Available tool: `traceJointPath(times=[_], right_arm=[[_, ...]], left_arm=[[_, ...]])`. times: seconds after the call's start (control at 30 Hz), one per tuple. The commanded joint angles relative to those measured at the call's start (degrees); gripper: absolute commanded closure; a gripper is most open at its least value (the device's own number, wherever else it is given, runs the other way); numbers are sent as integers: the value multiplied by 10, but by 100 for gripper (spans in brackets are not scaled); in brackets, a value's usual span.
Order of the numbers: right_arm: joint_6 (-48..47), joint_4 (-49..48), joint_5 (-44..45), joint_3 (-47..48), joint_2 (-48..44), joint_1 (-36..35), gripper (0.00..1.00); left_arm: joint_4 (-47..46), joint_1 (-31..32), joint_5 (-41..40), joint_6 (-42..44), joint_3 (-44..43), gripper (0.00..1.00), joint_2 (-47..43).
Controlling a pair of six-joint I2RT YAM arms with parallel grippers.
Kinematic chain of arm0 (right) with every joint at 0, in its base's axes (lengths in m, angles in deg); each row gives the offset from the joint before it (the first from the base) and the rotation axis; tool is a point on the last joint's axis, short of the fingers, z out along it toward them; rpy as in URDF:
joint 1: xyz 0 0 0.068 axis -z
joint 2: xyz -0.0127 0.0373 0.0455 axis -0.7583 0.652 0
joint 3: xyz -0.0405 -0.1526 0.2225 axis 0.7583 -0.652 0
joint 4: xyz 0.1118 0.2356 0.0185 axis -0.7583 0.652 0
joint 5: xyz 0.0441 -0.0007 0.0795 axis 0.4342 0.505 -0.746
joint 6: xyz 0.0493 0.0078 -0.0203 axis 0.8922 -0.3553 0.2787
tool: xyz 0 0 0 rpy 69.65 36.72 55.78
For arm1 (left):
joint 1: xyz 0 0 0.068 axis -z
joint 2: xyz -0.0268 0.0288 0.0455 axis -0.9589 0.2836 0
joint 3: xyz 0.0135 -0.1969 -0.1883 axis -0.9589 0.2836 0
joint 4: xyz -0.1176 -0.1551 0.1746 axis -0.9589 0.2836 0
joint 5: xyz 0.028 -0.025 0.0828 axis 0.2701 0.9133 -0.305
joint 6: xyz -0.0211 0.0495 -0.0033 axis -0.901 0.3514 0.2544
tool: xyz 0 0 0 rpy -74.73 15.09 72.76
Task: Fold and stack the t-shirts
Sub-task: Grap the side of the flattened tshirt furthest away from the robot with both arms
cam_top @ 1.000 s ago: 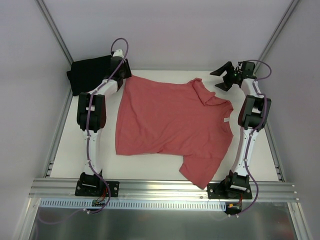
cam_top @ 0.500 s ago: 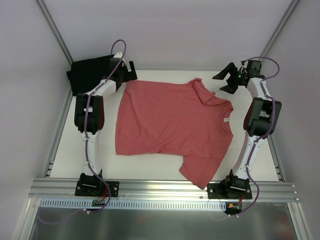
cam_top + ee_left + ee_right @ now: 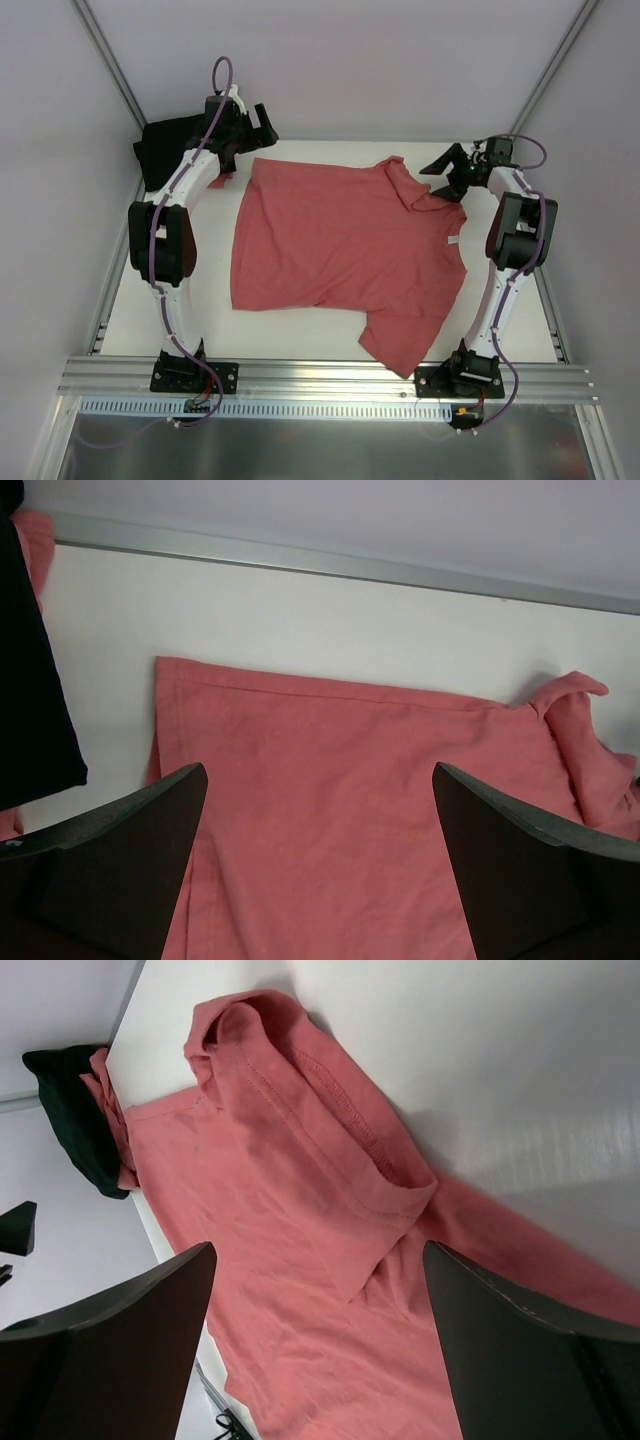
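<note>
The coral-red t-shirt (image 3: 340,250) lies spread on the white table, with one sleeve folded over at the far right and a small white label (image 3: 452,241) near its right edge. The black t-shirt (image 3: 170,150) lies folded at the far left corner. My left gripper (image 3: 252,125) is open and empty, above the red shirt's far left corner (image 3: 350,810), with the black shirt (image 3: 30,680) to its left. My right gripper (image 3: 450,170) is open and empty, above the folded sleeve (image 3: 300,1160). The black shirt (image 3: 75,1120) shows far off in that view.
A metal rail (image 3: 330,565) runs along the table's back edge, against the white wall. Frame posts (image 3: 110,70) stand at the back corners. An aluminium rail (image 3: 330,375) carries both arm bases at the near edge.
My left arm has stretched further back and its gripper has lifted off the red shirt's far left corner. My right gripper has come slightly nearer, over the folded sleeve.
</note>
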State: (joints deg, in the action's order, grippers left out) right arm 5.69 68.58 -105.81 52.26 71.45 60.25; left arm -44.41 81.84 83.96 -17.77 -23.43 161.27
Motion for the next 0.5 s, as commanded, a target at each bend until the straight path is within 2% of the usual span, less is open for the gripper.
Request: traceJointPath(times=[0.0,0.33,0.47], right_arm=[[14,-29,-18,14,11,-3,11],[25,-57,-22,11,35,-3,17],[45,-78,-36,30,59,-3,43]], left_arm=[[32,6,16,2,2,1,-33],[44,6,21,10,-5,1,-37],[47,6,20,15,2,1,-41]])
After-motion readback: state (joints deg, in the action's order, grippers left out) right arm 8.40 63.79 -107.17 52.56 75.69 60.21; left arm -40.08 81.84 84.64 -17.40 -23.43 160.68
